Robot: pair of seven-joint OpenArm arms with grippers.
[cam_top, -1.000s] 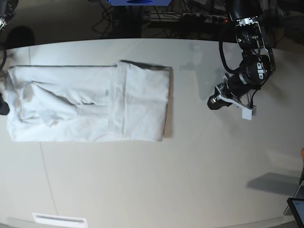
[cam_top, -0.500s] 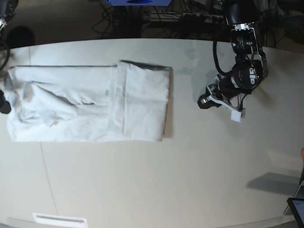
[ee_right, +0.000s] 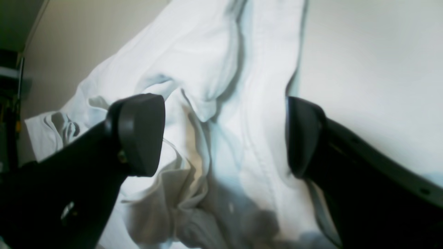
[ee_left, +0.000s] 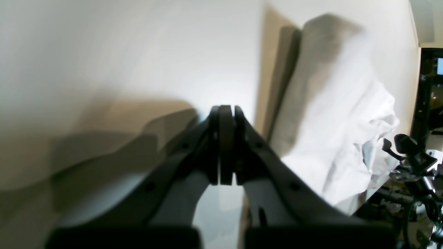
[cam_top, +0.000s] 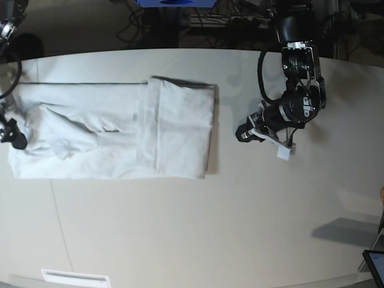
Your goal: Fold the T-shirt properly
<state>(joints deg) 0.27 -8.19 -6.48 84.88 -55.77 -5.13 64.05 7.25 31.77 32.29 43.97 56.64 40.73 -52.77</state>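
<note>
T-shirt lies partly folded on your tabletop, toward the base view's left. Your left gripper has its fingers clenched on nothing, over bare tabletop just beside the shirt's folded edge. Your right gripper is spread wide, fingers hovering above wrinkled cloth, holding nothing.

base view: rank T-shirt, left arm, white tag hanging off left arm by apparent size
1. T-shirt, largest by far.
2. left arm, which sits nearer the camera, so it looks inflated.
3. white tag, smallest.
</note>
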